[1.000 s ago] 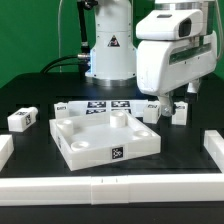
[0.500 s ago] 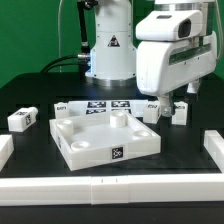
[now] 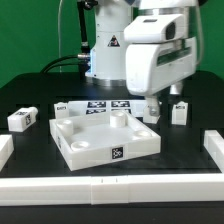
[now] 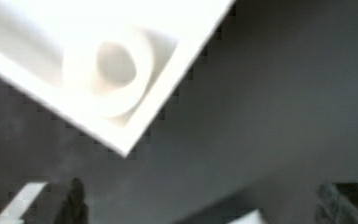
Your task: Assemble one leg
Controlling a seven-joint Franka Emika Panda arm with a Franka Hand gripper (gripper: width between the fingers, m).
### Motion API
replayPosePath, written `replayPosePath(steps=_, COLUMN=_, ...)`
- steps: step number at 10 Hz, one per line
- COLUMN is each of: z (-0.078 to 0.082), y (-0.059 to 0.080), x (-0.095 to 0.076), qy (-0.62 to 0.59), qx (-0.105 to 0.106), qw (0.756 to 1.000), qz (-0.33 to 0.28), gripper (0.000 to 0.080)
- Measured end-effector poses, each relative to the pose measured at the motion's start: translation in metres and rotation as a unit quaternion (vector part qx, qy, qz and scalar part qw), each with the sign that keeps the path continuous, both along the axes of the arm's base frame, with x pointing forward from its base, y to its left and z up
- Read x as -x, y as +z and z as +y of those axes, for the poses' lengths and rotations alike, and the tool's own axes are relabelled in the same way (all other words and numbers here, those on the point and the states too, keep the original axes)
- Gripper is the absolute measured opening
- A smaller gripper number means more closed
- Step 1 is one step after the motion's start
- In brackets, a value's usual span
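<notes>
The large white square panel [image 3: 105,138] with round recesses lies in the middle of the black table. Its corner and one recess fill part of the wrist view [image 4: 114,70]. One white tagged leg [image 3: 181,112] stands at the exterior view's right of the panel, and another [image 3: 22,119] lies at the far left. My gripper [image 3: 160,102] hangs over the table just beyond the panel's right corner, close to the right leg. It is open, and dark table and the tip of a white part show between its fingers [image 4: 60,200]. A small white scrap [image 4: 247,218] at the wrist picture's edge is too blurred to name.
The marker board [image 3: 100,105] lies flat behind the panel, with a small white block [image 3: 62,105] at its left end. Long white border bars run along the front [image 3: 110,186], the left [image 3: 5,150] and the right [image 3: 212,148]. The robot base [image 3: 108,50] stands at the back.
My gripper and arm have shifted toward the exterior view's left, still just beyond the panel's right corner. The parts on the table have not moved.
</notes>
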State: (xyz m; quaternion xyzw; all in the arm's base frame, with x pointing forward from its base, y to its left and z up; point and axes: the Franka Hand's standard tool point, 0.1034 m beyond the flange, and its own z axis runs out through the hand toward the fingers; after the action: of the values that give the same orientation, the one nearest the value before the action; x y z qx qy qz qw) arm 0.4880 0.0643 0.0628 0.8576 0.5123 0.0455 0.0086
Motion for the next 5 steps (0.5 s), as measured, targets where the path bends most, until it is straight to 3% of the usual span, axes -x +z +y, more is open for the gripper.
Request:
replayPosePath(steps=2, z=-0.0168, y=-0.0095, x=0.0152, qy=0.064, qx=0.006, qw=0.998, qz=0.001, gripper=0.0650)
replayPosePath(steps=5, z=-0.0167, y=-0.0098, x=0.0145, qy=0.058, qx=0.005, qw=0.998, qz=0.001, gripper=0.0650)
